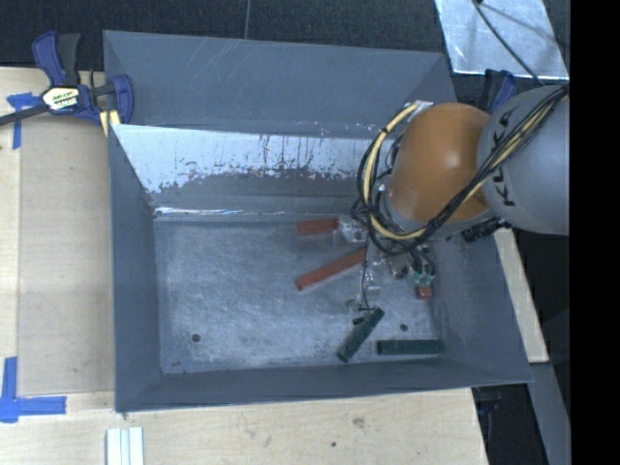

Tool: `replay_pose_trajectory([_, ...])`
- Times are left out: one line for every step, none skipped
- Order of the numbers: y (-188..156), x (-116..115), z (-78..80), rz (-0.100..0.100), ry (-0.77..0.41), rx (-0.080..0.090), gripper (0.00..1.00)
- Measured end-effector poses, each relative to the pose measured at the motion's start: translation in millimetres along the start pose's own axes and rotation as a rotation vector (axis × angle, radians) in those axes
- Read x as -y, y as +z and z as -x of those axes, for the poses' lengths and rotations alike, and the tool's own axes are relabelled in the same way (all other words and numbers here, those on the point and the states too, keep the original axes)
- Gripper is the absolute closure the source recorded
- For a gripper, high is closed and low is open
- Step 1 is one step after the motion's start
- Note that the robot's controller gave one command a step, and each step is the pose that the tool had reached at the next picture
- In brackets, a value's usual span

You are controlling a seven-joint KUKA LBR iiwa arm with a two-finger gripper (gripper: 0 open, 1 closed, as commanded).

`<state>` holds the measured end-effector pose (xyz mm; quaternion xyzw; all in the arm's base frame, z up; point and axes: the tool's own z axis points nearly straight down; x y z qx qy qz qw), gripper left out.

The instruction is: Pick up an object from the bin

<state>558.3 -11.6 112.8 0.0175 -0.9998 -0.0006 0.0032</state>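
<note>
Dark green, two slim pieces lie at the near wall of the bin (291,387), toward its right corner. One is a short dark green bar (408,348) lying flat along the wall, its long axis running left to right. Just left of it, close but apparently not touching, is a dark green stick (359,335) set on a diagonal, its low end pointing at the near wall and to the left, its high end pointing away and to the right. The gripper (367,298) stands right at that farther end, so the stick stretches from it toward the camera; whether the gripper is open or closed cannot be told, and nothing is seen held in it. Beyond, a reddish-brown stick (329,273) slants up to the right, its right end near the gripper. Farther still a shorter reddish-brown piece (317,228) lies nearly level. Above them sit the orange cover (436,168) and looped cables (372,177).
</note>
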Motion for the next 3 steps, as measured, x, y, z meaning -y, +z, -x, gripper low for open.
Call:
replay_pose_trajectory([42, 1, 26.8, -0.002, -0.208, 0.013, 0.0])
replay_pose_trajectory([41, 1, 27.2, -0.001, -0.204, 0.015, 1.0])
replay_pose_trajectory([-196, -29, 41.0, -0.004, -0.262, 0.02, 1.0])
